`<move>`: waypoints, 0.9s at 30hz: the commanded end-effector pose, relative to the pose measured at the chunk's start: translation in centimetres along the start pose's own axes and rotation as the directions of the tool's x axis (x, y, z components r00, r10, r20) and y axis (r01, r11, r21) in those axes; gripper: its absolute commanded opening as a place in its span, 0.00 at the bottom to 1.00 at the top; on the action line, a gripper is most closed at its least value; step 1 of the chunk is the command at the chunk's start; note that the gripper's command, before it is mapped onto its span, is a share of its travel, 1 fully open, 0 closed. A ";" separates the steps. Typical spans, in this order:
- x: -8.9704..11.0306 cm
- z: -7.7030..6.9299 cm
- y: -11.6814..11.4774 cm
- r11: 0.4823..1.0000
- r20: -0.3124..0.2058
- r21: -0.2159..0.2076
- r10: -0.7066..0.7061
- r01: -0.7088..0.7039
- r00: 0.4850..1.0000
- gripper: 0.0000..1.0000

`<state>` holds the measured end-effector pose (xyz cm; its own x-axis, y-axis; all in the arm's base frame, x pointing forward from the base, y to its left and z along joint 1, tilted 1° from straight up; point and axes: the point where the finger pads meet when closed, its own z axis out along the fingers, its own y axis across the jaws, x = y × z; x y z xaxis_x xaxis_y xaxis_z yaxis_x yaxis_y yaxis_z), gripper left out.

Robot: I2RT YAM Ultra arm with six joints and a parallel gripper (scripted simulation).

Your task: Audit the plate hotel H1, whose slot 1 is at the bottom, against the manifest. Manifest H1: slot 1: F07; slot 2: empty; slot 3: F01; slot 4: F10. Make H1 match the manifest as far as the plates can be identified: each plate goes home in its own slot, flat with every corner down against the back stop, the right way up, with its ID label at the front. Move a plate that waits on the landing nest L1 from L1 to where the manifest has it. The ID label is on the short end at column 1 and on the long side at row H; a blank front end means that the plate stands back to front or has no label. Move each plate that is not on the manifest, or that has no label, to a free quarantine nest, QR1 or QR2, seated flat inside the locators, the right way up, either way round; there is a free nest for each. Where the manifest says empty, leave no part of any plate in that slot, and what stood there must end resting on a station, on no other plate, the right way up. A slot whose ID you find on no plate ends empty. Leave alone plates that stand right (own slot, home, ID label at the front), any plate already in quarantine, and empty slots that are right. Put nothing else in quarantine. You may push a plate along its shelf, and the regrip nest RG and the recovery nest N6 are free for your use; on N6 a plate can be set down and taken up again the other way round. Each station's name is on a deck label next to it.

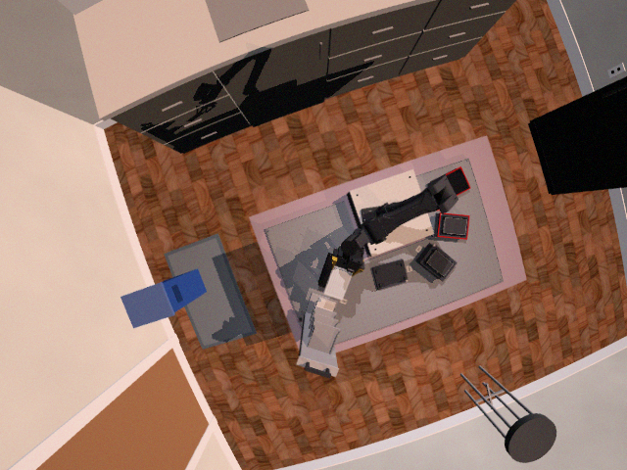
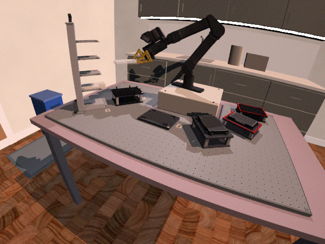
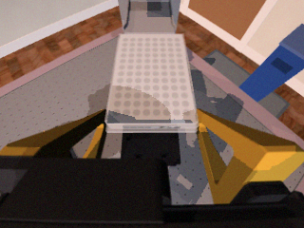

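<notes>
My gripper (image 3: 151, 114) (image 2: 142, 57) (image 1: 336, 262) is shut on a clear well plate (image 3: 152, 81) (image 2: 123, 61) (image 1: 335, 283). It holds the plate by its near short end, level and high above the deck. The plate's far end points at the hotel H1 (image 2: 74, 65) (image 1: 318, 334) (image 3: 149, 9), which stands a short way ahead at the table's left end. The hotel's bottom shelf carries a pale plate (image 2: 95, 85). The three upper shelves (image 2: 89, 57) look bare. I cannot read a label on the held plate.
A raised dark nest (image 2: 127, 93) stands near the hotel, under the arm. A flat dark nest (image 2: 158, 118) lies mid-deck. A raised nest with a dark plate (image 2: 212, 126) stands right of it. Two red-edged nests (image 2: 242, 120) (image 2: 252, 109) lie at the right; the nearer holds a dark plate. The arm's base block (image 2: 189, 100) is behind.
</notes>
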<state>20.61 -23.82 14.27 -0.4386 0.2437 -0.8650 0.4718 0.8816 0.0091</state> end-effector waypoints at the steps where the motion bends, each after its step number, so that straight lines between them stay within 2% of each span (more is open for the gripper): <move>1: -0.7 -0.3 0.1 1.000 0.007 -0.004 -0.005 0.005 1.000 0.86; 27: -2.6 -1.4 0.1 1.000 0.007 -0.004 -0.005 0.005 1.000 0.86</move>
<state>20.61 -23.92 16.91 -0.4366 0.2384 -0.8675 0.4725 0.8813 0.0044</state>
